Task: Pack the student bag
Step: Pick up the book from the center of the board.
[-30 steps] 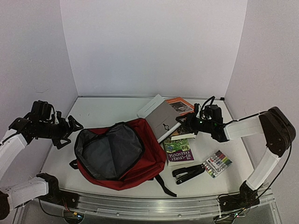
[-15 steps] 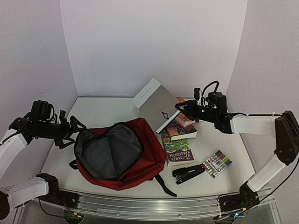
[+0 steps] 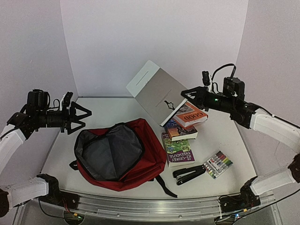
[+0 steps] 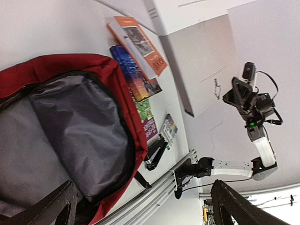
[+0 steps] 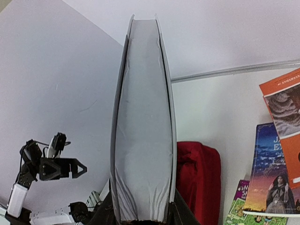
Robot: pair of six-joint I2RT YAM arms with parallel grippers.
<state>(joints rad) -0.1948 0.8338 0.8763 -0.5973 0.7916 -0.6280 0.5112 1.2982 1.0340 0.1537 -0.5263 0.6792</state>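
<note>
Two arms flank the student bag (image 3: pixel 119 157), which lies flat on the table (image 3: pixel 103 108), left of centre and toward the near edge. Its long axis runs from near left to far right; the unzipped mouth gapes upward, showing grey lining. We see the right gripper (image 3: pixel 186 99) clamped on the right corner of a large grey book (image 3: pixel 157 91), held tilted in the air beyond the bag's far right end. The left gripper (image 3: pixel 83 119) hangs with jaws spread wide, just past the bag's far left edge. Right of the bag lie an orange book (image 3: pixel 190 114), a blue book (image 3: pixel 180 131) and a green-and-purple book (image 3: pixel 179 152). Nearer us are a black stapler (image 3: pixel 189 174) and a marker pack (image 3: pixel 218 164).
</note>
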